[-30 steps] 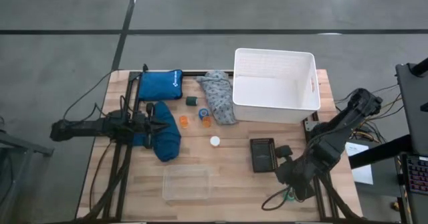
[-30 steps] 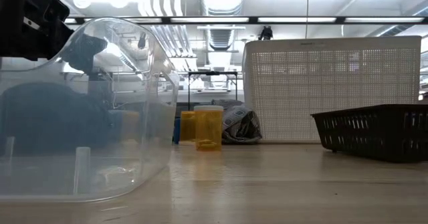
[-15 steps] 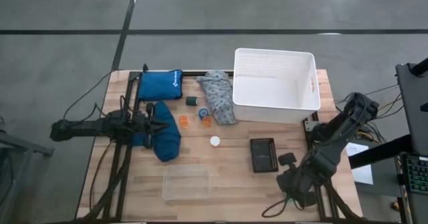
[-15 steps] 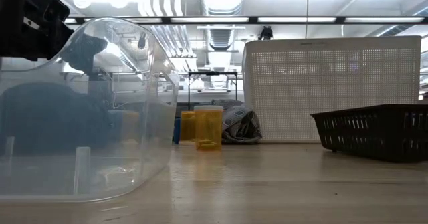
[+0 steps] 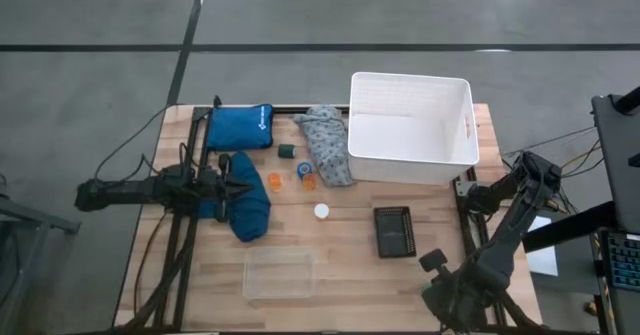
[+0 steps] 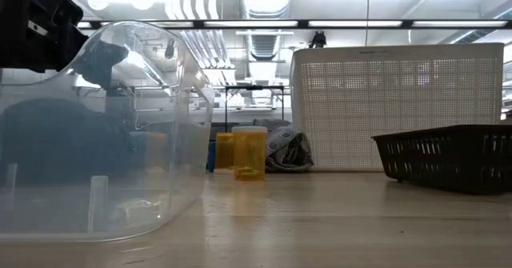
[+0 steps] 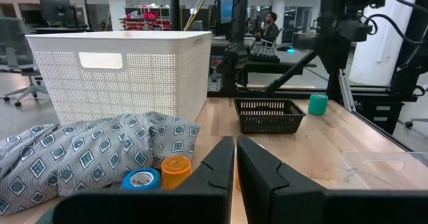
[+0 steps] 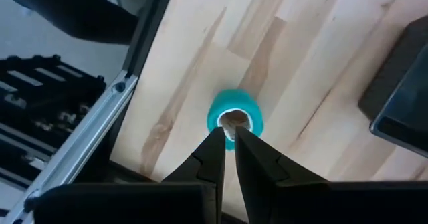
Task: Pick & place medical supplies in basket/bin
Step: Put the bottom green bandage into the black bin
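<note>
Now, operator, your scene reads outward from the supplies:

Green tape roll: a teal roll [image 8: 234, 119] stands on the wood directly past your right gripper's [image 8: 226, 140] tips, near the table's corner edge, with a black mesh tray [image 8: 401, 97] off to one side of it.

Right gripper: your fingers [image 8: 257, 164] are pressed together with only a thin slit between them and hold nothing; the roll sits just beyond their tips, and you cannot tell whether they touch it. From above, this arm hangs over the table's near right corner [image 5: 445, 275].

Other supplies: a pale grey patterned cloth [image 7: 87, 154] lies ahead of your left gripper [image 7: 235, 158], with a blue tape roll [image 7: 140, 180] and an orange cap [image 7: 176, 170] just beside its closed tips. An orange pill bottle with a white cap [image 5: 321, 211] stands apart on the wood, and a dark blue cloth [image 5: 246, 203] lies right under and beside the left gripper.

Left gripper: your jaws are closed and empty, low over the table's left side.

Basket: the white tub [image 5: 411, 127] stands at the far right of the table, beyond the grey cloth from your left gripper and well away from your right gripper.

Elsewhere: a bright blue pouch [image 5: 241, 126] lies at the far left corner; a clear plastic container [image 5: 278, 274] sits at the near edge.
</note>
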Available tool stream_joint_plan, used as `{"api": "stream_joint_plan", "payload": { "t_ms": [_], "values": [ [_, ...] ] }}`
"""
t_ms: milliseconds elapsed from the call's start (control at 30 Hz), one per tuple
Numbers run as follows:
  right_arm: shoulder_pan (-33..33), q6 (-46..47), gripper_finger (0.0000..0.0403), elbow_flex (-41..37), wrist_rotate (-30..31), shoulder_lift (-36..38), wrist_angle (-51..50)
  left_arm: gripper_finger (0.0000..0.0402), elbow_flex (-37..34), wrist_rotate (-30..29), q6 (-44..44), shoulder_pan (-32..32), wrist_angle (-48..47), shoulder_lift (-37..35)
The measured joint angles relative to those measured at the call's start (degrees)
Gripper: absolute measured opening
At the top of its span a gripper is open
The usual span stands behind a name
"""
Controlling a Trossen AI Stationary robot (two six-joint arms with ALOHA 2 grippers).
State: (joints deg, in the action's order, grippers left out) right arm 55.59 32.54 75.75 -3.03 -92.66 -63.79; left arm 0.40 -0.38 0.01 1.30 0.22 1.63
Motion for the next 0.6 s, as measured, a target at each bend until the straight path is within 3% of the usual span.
{"api": "stream_joint_plan", "payload": {
  "t_ms": [600],
  "values": [
    [0.0, -7.4, 0.0034, -0.4, 1.5, -4.6, -0.3, 0.0026, 0.0, 0.0, 0.0, 0.0, 0.0, 0.0]
  ]
}}
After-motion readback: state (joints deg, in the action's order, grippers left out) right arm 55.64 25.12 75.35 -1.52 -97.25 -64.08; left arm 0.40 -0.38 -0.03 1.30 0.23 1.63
